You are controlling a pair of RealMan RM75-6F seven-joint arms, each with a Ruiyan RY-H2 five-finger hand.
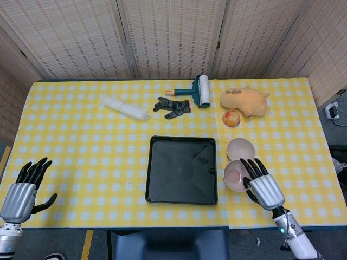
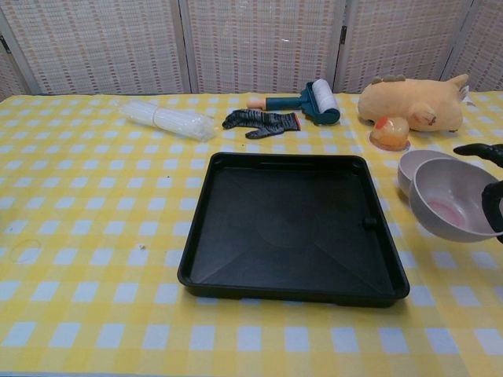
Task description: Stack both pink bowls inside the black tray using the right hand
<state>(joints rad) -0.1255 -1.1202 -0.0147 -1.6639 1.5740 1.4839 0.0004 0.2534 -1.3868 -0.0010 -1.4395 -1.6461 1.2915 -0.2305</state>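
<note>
Right hand (image 1: 260, 184): gripped the near pink bowl (image 2: 456, 207) by its right rim, lifted and tilted.
Far pink bowl (image 1: 241, 147): on the table, right of the black tray (image 1: 182, 169) (just behind the held bowl).
Left hand (image 1: 23, 189): fingers spread, empty, at the table's near-left edge.

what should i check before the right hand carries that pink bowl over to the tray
1. Grasp: right hand holds the nearer pink bowl at its rim, bowl tilted and seemingly lifted off the cloth in the chest view. Ok, though how firm the hold is: cannot tell.
2. Black tray inside bare, ready to receive a bowl: ok.
3. Clearance from the second pink bowl: the held bowl overlaps it in the chest view; touching or apart: cannot tell.
4. Path to the tray: only the tray's raised rim lies between: ok if the bowl stays lifted.
5. Left hand open at the table's far left edge, clear of the tray: ok.
</note>
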